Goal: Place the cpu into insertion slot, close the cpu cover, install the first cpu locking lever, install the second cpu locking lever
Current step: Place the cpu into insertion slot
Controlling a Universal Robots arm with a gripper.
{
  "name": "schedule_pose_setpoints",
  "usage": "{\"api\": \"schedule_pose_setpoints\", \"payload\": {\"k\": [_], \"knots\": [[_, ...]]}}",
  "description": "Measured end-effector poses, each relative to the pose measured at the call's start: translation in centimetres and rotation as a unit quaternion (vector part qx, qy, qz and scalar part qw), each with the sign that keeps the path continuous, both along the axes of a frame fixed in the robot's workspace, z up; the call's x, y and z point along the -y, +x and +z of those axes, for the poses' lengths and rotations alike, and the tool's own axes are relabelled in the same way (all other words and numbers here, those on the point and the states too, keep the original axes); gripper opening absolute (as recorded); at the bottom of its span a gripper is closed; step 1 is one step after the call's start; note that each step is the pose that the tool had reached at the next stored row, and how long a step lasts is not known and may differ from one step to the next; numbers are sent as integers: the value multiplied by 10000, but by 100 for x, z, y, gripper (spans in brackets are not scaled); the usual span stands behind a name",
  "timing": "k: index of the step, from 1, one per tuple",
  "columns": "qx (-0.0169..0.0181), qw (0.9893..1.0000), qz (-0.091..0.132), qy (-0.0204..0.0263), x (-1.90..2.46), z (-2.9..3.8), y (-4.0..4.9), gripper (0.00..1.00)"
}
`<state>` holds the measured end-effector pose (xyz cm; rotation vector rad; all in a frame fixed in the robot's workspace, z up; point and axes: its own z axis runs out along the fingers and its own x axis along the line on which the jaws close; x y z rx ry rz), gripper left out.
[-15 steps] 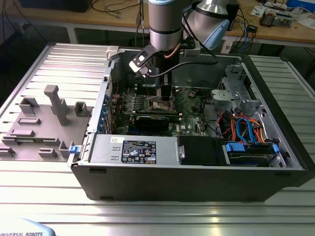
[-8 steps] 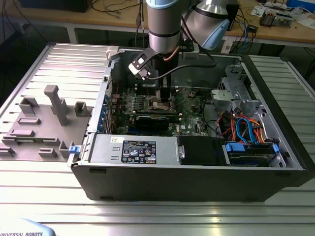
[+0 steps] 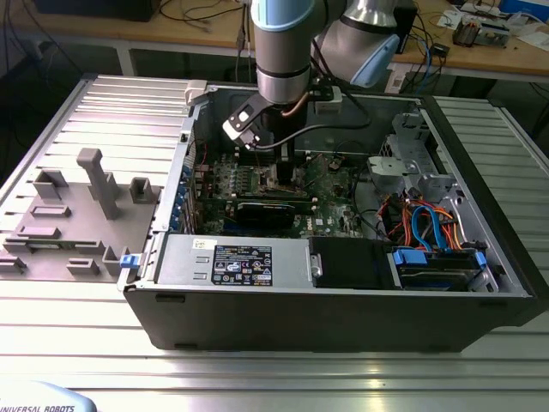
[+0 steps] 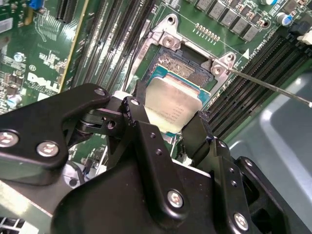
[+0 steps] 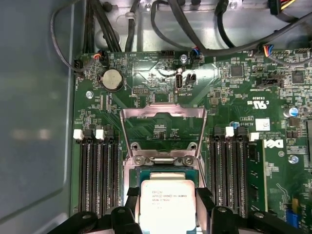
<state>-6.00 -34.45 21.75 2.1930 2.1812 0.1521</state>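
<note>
Silvery-grey cpu (image 4: pixel 174 103) sits gripped between the black fingers of the end effector (image 4: pixel 168 117), partly over the insertion slot (image 4: pixel 184 67); contact with it cannot be judged. Long black memory slots (image 5: pixel 97 170) flank the socket closely on both sides. In the first wrist view the cpu cover (image 5: pixel 163 113) stands swung open behind the slot. In the second wrist view a thin locking lever (image 4: pixel 273 88) juts free. In the exterior view the open computer case (image 3: pixel 343 309) rests on the slatted metal counter (image 3: pixel 257 378).
</note>
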Motion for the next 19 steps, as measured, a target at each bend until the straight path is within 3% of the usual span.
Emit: {"api": "schedule_pose_setpoints", "payload": {"k": [3,6,9,14,19], "knots": [[27,10000,0,0,-5,-47,-21,54],[121,9999,0,-1,-15,-65,-48,54],[187,9998,0,0,-25,-98,-75,54],[190,9998,2,-26,-28,-150,-94,54],[192,9998,4,-109,-28,-185,-93,54]]}}
